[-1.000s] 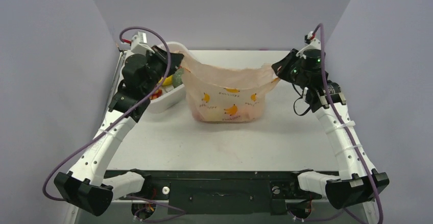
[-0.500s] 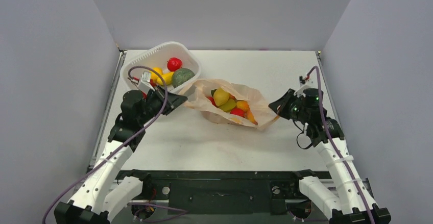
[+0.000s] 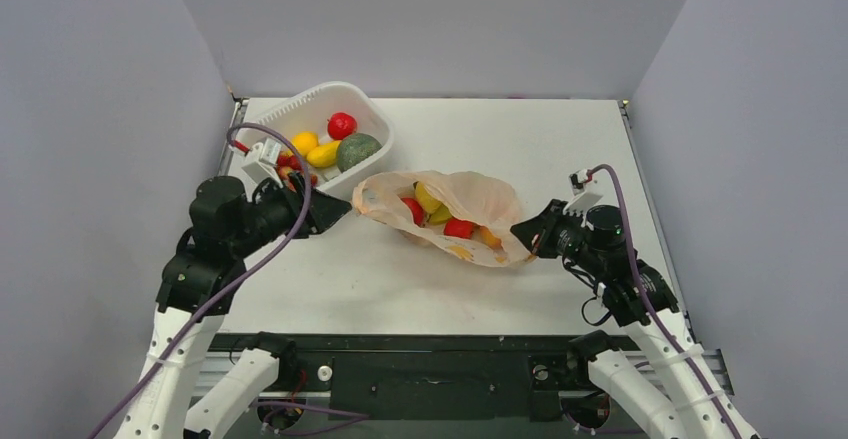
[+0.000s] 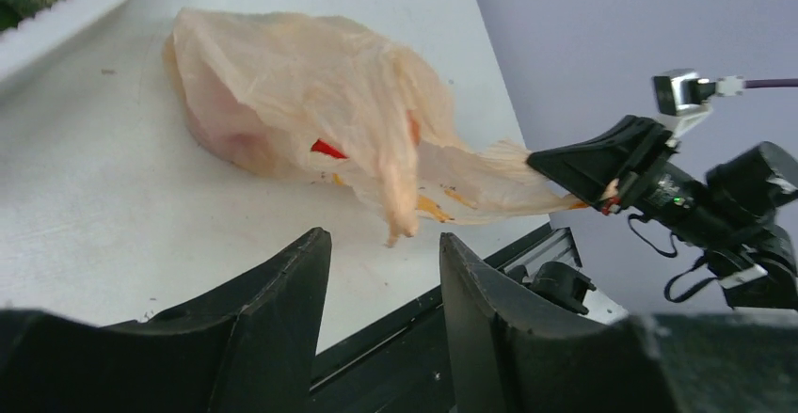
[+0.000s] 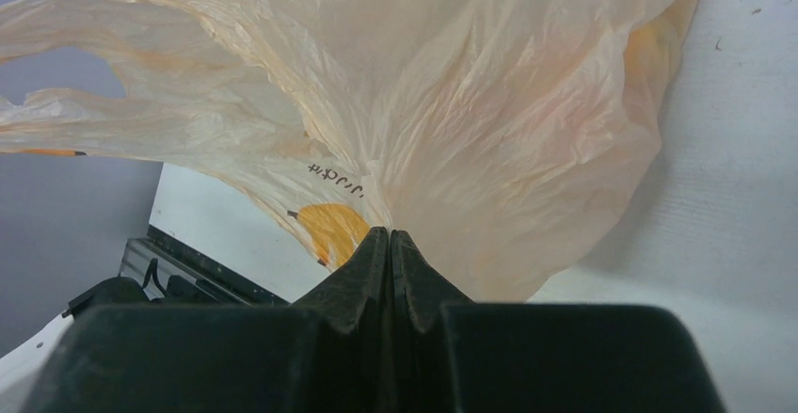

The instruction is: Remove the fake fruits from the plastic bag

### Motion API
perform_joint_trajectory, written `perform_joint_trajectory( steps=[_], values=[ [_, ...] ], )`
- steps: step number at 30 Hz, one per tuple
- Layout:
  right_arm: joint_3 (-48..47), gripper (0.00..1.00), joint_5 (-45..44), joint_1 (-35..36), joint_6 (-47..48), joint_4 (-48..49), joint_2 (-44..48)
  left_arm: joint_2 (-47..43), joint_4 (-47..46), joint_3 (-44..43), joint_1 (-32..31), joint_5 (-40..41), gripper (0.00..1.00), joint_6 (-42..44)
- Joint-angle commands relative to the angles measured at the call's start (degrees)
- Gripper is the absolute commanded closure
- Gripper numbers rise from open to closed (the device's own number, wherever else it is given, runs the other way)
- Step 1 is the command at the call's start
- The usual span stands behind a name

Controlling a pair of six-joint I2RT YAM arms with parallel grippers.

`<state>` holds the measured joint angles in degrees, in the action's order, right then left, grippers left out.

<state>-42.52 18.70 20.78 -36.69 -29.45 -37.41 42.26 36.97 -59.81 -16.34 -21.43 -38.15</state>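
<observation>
Right fingers [image 5: 376, 272] pinching right edge of plastic bag [image 3: 480, 194], left fingers [image 4: 282, 319] parted, empty, beside its left edge

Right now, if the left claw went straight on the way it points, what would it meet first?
The plastic bag: its loose near flap hangs just ahead of the open left claw, with nothing between them. The exact gap is hard to judge.

Plastic bag [image 4: 311, 93] lying just beyond the parted fingers of the left gripper [image 4: 383, 244] (red showing through), far end pinched by the right gripper [image 4: 538, 160].
</observation>
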Motion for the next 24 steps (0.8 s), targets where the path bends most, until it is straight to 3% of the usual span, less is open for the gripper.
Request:
perform_joint_trajectory(
  steps=[1,5,6,7,9,10,11,12,13,14,17,20,24],
  values=[
    [-2.0,1.0,-0.77,0.56,0.65,2.96,-1.07,2.73,6.03,-13.39,-0.05,-3.44,0.55,5.22],
    [-1.65,1.0,-0.85,1.03,0.18,3.61,-1.59,6.68,4.6,-18.9,-5.33,-0.75,0.55,4.6],
    [-1.63,1.0,-0.9,1.11,0.06,3.79,-1.61,7.35,4.43,-19.54,-10.26,1.33,0.56,4.78],
    [-1.61,1.0,-1.02,1.16,-0.22,3.83,-1.57,8.77,4.25,-20.82,-13.53,6.98,0.56,4.85],
    [-1.53,1.0,-1.31,1.44,-0.56,3.98,-1.47,12.03,2.76,-22.56,-25.11,16.56,0.57,5.45],
    [-1.52,1.0,-1.43,1.63,-0.61,4.01,-1.46,14.99,1.77,-23.25,-33.93,20.49,0.57,6.4],
    [-1.51,1.0,-1.59,1.72,-0.72,3.99,-1.4,16.91,1.6,-25.2,-38.24,28.64,0.58,8.15],
    [-1.51,1.0,-1.71,1.94,-0.74,3.95,-1.38,21.07,1.92,-26.29,-46.44,33.04,0.62,9.09],
    [-1.62,1.0,-2.01,2.04,-0.71,3.82,-1.12,23.11,2.2,-28.53,-49.72,44.0,0.66,10.71],
    [-1.74,1.0,-2.18,2.06,-0.69,3.45,-1.01,27.19,2.35,-30.08,-54.84,49.9,0.76,11.51],
    [-2.05,1.0,-3.49,2.44,-0.9,2.32,-0.1,33.49,0.46,-29.68,-58.39,55.92,0.98,10.92],
    [-1.53,1.0,-4.16,2.55,-1.4,1.98,0.9,37.49,-5.23,-24.56,-58.41,60.74,1.0,8.97],
    [-0.05,1.0,-4.09,2.82,-2.21,2.31,2.17,39.11,-12.77,-16.91,-56.37,60.87,1.0,6.13]
  ],
)
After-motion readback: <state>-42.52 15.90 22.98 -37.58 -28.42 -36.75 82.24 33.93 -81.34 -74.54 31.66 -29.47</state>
